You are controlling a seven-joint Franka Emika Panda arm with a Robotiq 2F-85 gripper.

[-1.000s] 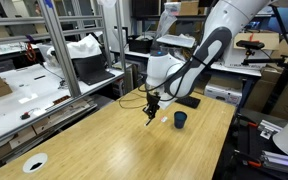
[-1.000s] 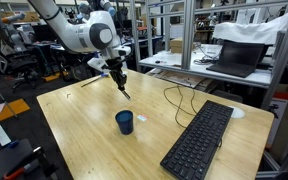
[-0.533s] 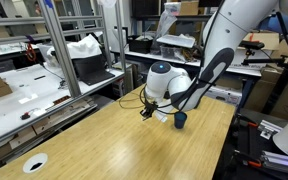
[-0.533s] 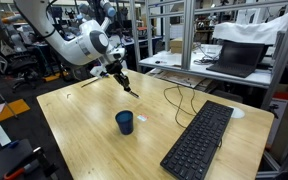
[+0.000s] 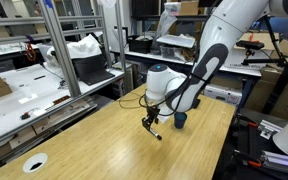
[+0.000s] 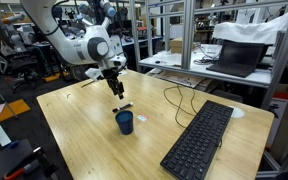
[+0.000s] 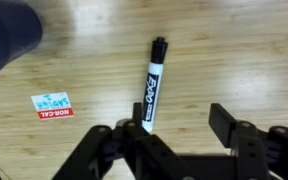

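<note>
Presently, the black two-fingered gripper [image 7: 174, 140] stands jaws apart, holding nothing; the white, black-capped dry-erase marker [image 7: 151, 85] lies on the pale wooden tabletop [image 7: 244, 60] just beneath, near the dark blue cup [image 6: 125, 122]; risk: the round barrel could roll if a finger clips it.

Wrist view: blue cup [image 7: 4, 35] is out of focus and cut off by the top and left edges, I only get a corner of it. The tool [image 7: 176, 122] is cropped by the bottom edge, so I can't see its body. The marker [image 7: 152, 85] runs down to a finger [image 7: 119, 145]; I can't tell if that end is covered or just touching. The top line of the sticker [image 7: 52, 105] is unreadable.

In an exterior view the arm hides part of the cup [image 5: 180, 119]. In both exterior views the marker [image 5: 156, 132] [image 6: 125, 106] is a sliver, no detail. From there I can't judge the tool's opening.
</note>
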